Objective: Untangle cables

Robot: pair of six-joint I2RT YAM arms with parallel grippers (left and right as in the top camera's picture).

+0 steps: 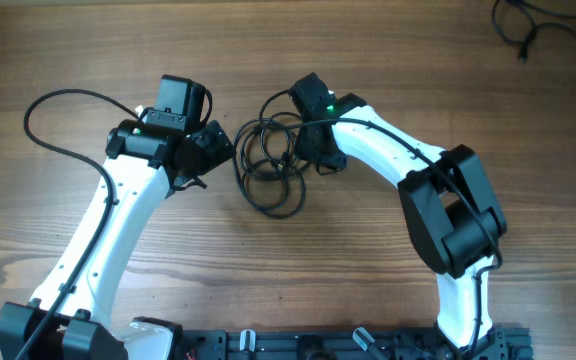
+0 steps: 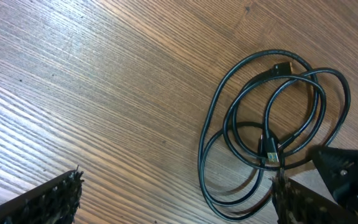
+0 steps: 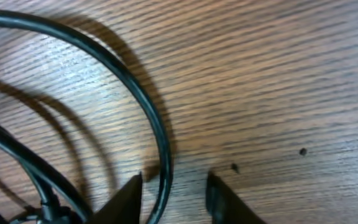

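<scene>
A bundle of thin black cables (image 1: 268, 165) lies in overlapping loops at the table's middle. In the left wrist view the loops (image 2: 229, 124) show a small plug end (image 2: 270, 155) near their crossing. My left gripper (image 1: 216, 152) is just left of the bundle; in its wrist view it (image 2: 176, 190) is open wide, with the lowest loop beside its right finger. My right gripper (image 1: 311, 155) is down over the bundle's right side. In its wrist view it (image 3: 174, 190) is open, and one cable strand (image 3: 160, 149) runs between its fingers, unclamped.
A separate thin black cable (image 1: 553, 35) lies at the table's far right corner. The left arm's own thick wire (image 1: 43, 135) loops out to the left. Part of the right gripper's black body (image 2: 347, 177) shows at the lower right of the left wrist view.
</scene>
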